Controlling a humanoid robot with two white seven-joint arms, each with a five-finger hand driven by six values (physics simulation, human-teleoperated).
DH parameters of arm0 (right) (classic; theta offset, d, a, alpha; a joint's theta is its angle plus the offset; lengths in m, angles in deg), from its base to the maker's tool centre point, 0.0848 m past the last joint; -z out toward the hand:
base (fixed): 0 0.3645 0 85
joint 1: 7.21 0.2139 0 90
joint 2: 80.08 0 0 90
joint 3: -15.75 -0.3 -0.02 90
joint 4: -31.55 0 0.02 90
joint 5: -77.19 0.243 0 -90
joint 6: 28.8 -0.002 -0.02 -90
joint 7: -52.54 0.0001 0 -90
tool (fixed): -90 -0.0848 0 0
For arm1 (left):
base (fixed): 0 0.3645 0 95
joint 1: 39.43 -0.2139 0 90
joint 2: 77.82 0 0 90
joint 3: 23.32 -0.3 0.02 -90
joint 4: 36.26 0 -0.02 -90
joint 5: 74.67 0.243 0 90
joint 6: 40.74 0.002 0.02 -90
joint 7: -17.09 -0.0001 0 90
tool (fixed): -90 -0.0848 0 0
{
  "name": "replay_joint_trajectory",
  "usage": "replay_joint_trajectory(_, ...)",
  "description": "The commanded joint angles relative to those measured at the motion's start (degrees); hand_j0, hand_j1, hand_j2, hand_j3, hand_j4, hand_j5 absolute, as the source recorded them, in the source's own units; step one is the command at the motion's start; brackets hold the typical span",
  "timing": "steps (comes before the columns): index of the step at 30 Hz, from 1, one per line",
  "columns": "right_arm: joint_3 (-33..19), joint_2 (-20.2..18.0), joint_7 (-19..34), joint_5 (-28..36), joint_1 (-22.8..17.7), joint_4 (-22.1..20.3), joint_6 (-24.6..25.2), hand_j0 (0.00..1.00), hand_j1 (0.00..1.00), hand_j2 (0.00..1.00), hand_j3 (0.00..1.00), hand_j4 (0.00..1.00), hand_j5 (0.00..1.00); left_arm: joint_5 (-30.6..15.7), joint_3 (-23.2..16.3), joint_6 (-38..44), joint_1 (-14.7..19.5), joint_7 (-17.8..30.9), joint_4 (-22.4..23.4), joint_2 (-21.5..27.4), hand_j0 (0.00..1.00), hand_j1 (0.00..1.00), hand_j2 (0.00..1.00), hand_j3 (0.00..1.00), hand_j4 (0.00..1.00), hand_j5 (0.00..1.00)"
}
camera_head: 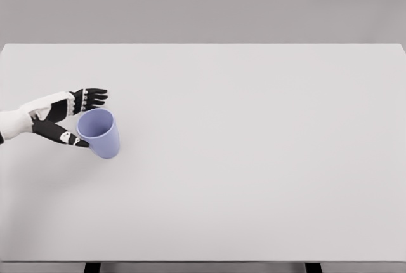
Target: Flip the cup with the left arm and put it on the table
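- Your left hand [71,118] comes in from the left edge of the head view, a little above the middle.
- The hand is open. The black fingers [92,98] reach out to the right and spread a bit, and the thumb [65,136] points to the right lower down.
- You hold nothing in the hand. There is a gap between the fingers on top and the thumb below.
- The white forearm [16,122] runs off the left edge of the picture.
- The blue cup [99,132] is just to the right of your hand, right at the gap between the fingers and the thumb.
- The thumb tip is right beside the cup's rim, low on its left side. You cannot tell from this view if it touches.
- The fingers are just above the rim, near it.
- You can see into the cup's open mouth. It faces up and a little to the left, toward the camera.
- The cup's closed end points down and to the right, on the table.
- It looks to be standing with its mouth up, but you cannot tell if it leans.
- The table [254,159] is white and wide. It fills most of the view.
- The cup sits on the left part of the table, well away from the right side.
- A gray wall [203,6] is behind the far edge of the table.
- Two dark table legs [92,267] peek out at the bottom edge.
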Motion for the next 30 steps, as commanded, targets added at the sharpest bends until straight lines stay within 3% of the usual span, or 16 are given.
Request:
replay_joint_trajectory(1, -0.01, 0.00, 0.01, 0.01, 0.00, -0.01, -0.01, 1.00, 1.00, 1.00, 1.00, 1.00, 1.00, -0.35, 0.34, -0.28, 0.00, 0.00, -0.06, 0.47, 1.00, 1.00, 1.00, 1.00, 1.00, 1.00)
replay_joint_trajectory(4, -0.01, 0.00, 0.01, 0.01, 0.00, -0.01, -0.01, 1.00, 1.00, 1.00, 1.00, 1.00, 1.00, -0.44, 0.43, -2.91, -1.32, 0.00, -1.38, 3.20, 1.00, 1.00, 1.00, 1.00, 1.00, 1.00)
replay_joint_trajectory(13, -0.01, 0.00, 0.01, 0.01, 0.00, -0.01, -0.01, 1.00, 1.00, 1.00, 1.00, 1.00, 1.00, -0.44, 1.57, -5.90, -2.64, 0.00, -2.08, 5.04, 1.00, 1.00, 1.00, 1.00, 1.00, 1.00)
replay_joint_trajectory(17, -0.01, 0.00, 0.01, 0.01, 0.00, -0.01, -0.01, 1.00, 1.00, 1.00, 1.00, 1.00, 1.00, -0.35, 2.10, -10.73, -3.69, 0.00, -2.87, 8.56, 1.00, 1.00, 1.00, 1.00, 1.00, 1.00)
replay_joint_trajectory(21, -0.01, 0.00, 0.01, 0.01, 0.00, -0.01, -0.01, 1.00, 1.00, 1.00, 1.00, 1.00, 1.00, 0.00, 3.15, -17.41, -3.52, 0.00, -5.77, 12.16, 1.00, 1.00, 1.00, 1.00, 1.00, 1.00)
replay_joint_trajectory(23, -0.01, 0.00, 0.01, 0.01, 0.00, -0.01, -0.01, 1.00, 1.00, 1.00, 1.00, 1.00, 1.00, 1.59, 5.61, -17.50, -3.60, 0.00, -7.00, 12.16, 1.00, 1.00, 1.00, 1.00, 1.00, 1.00)
replay_joint_trajectory(30, -0.01, 0.00, 0.01, 0.01, 0.00, -0.01, -0.01, 1.00, 1.00, 1.00, 1.00, 1.00, 1.00, 1.50, 6.67, -16.98, -1.06, 0.00, -11.13, 11.99, 1.00, 1.00, 1.00, 1.00, 1.00, 1.00)
